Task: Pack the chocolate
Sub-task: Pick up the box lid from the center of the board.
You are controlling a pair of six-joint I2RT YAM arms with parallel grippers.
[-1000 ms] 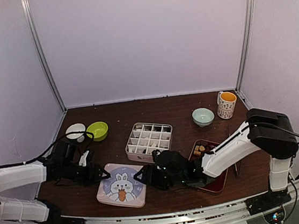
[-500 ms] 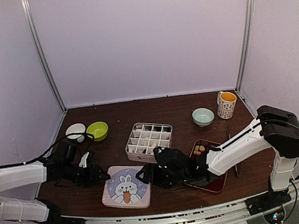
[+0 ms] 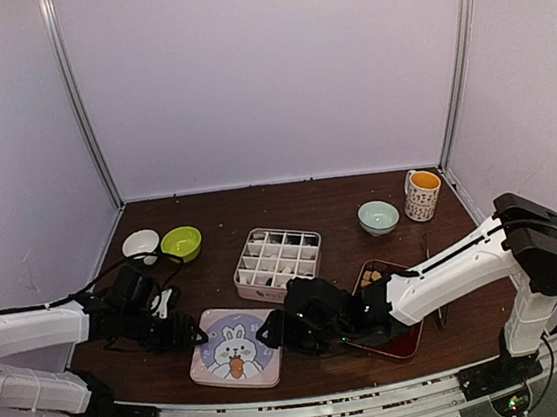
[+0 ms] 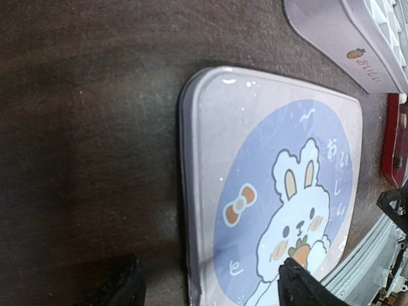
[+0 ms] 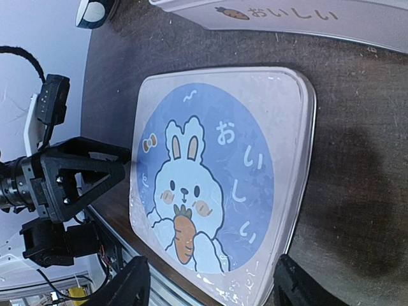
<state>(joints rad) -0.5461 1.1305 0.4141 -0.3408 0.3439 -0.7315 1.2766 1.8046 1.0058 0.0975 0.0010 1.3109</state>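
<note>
L claw [image 4: 210,290] spread wide at the left edge of the rabbit lid [image 3: 232,347], which lay flat on the worktop [image 3: 308,205]; R claw [image 5: 210,287] also spread, by the lid's right edge; chocolate [image 3: 371,278] sat in the red tray [image 3: 402,341], right of the divided box [image 3: 277,260].

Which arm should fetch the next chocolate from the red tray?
Right, probably: the red tray lies partly under the right arm, while the left gripper sits across the bunny lid, farther from the chocolate.
</note>
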